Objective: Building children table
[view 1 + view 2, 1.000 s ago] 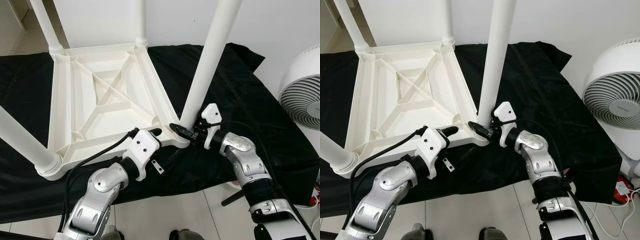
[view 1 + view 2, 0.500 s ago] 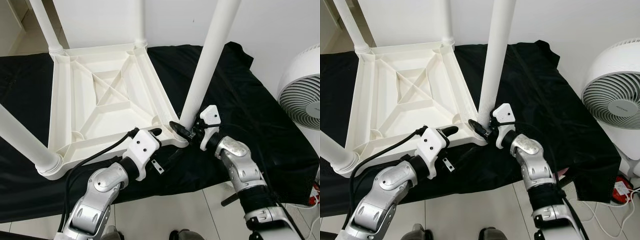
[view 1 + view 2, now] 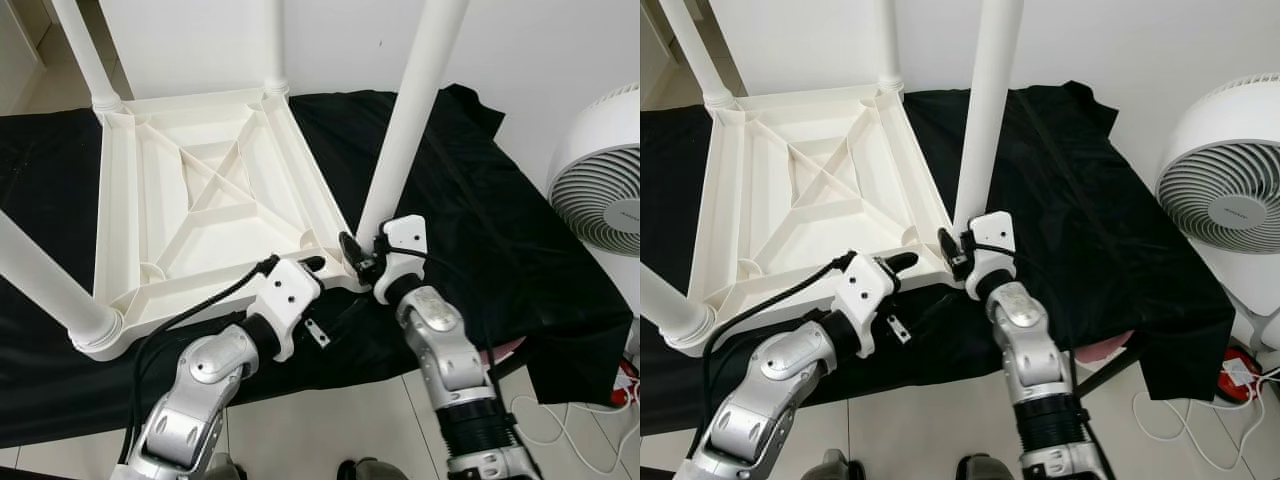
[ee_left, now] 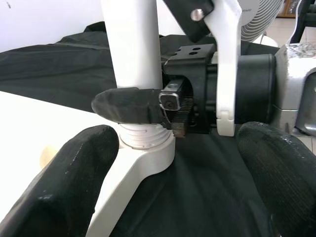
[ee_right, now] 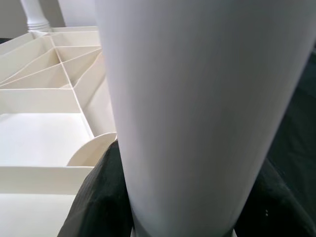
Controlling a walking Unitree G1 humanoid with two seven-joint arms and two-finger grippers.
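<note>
An upturned white children's table [image 3: 200, 200] lies on a black cloth [image 3: 480, 210], legs pointing up. At its near right corner, the right gripper [image 3: 362, 262] pinches the base of a white leg [image 3: 405, 120] between its jaws. The left gripper [image 3: 305, 268] hovers just beside that corner, jaws spread. A white fan [image 3: 1225, 195] stands at right.

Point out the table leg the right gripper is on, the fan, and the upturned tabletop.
table leg [image 3: 405, 130], left eye view, mid shaft.
fan [image 3: 1230, 195], right eye view, front grille.
tabletop [image 3: 205, 195], left eye view, crossed ribs underneath.
</note>
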